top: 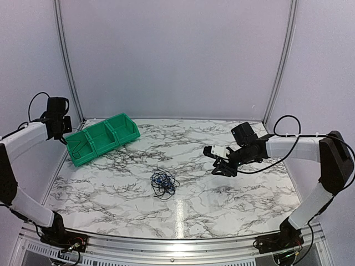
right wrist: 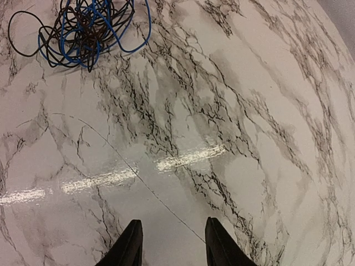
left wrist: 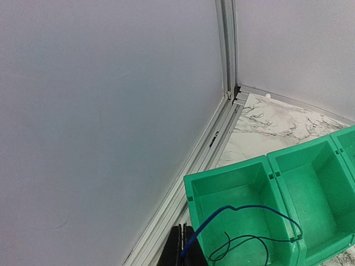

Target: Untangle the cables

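You can barely see your left jaws. In the left wrist view only their dark fingertips (left wrist: 178, 249) poke in at the bottom edge, pressed together on a thin blue strand (left wrist: 202, 233). That strand arcs up and to the right across the end compartment of the glossy green plastic bins (left wrist: 233, 188). By the divider wall it bends back left and runs on as a finer dark strand (left wrist: 227, 238) that curls beneath, cut off by the frame.

The other cables (top: 164, 184) lie as a small, roundish blue-and-black knot in the middle of the marbled tabletop (top: 233, 199), with no clear long axis. The right wrist view crops the top of the knot. Your right jaws hang spread over bare tabletop, well apart from the knot, pinching nothing.
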